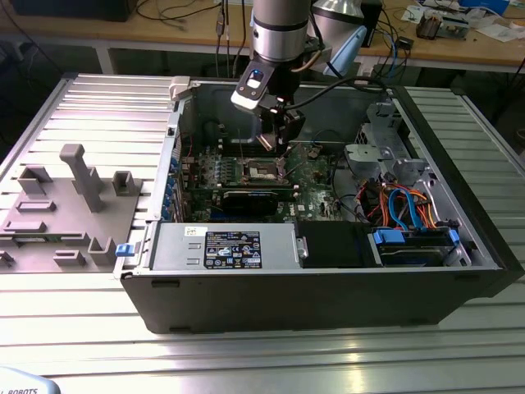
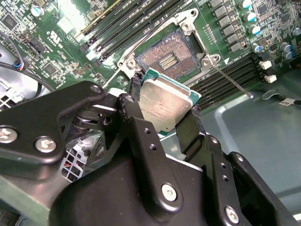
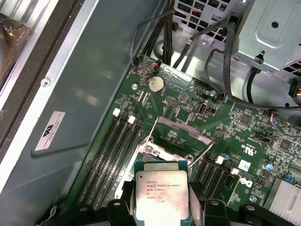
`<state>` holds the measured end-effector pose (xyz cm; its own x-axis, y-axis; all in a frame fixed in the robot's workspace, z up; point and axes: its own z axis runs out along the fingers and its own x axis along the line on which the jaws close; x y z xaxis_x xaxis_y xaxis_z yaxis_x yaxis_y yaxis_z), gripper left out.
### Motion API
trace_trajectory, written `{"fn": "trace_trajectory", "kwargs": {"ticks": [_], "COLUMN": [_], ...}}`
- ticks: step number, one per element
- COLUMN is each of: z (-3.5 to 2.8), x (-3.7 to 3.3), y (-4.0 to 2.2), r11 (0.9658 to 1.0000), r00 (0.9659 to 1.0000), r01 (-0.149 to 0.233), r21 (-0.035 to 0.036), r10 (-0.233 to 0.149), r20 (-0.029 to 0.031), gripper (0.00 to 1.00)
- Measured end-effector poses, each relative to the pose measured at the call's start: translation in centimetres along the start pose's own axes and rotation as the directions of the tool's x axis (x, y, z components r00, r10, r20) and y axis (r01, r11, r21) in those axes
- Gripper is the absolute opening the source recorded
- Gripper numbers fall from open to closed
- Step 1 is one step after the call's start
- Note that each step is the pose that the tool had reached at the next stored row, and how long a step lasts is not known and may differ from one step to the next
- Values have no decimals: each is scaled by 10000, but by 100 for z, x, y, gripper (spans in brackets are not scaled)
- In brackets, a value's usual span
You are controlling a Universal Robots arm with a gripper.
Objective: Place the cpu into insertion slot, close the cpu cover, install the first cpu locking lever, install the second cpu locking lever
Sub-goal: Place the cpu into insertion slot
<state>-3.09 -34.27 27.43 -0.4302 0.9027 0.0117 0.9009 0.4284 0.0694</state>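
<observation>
My gripper (image 2: 164, 115) is shut on the cpu (image 2: 165, 104), a flat square chip with a silver-grey top, its black fingers (image 2: 131, 110) clamped on two opposite edges. The chip hangs tilted just above the board, close beside the insertion slot (image 2: 168, 56), whose dark contact field lies bare inside a silvery rim. In the first wrist view the cpu (image 3: 162, 193) sits between the fingertips, with the cpu cover (image 3: 184, 128) swung up open behind it. Two thin locking levers (image 2: 230, 80) stick out loose beside the socket. In the exterior view the gripper (image 1: 279, 156) hovers over the slot (image 1: 262, 171) inside the case.
Long black memory slots (image 2: 141, 23) flank the socket on both sides. Cable bundles (image 3: 188, 42) and a metal drive cage (image 1: 385, 139) crowd the exterior view's right. The power supply (image 1: 221, 246) lies along the front. A grey fixture (image 1: 74, 205) stands on the table outside the case.
</observation>
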Motion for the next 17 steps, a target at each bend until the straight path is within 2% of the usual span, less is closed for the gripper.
{"fn": "trace_trajectory", "kwargs": {"ticks": [17], "z": [4], "x": [0], "y": [0], "r11": [9997], "r00": [9997], "r01": [-238], "r21": [-3], "r10": [238], "r20": [17], "gripper": [55]}}
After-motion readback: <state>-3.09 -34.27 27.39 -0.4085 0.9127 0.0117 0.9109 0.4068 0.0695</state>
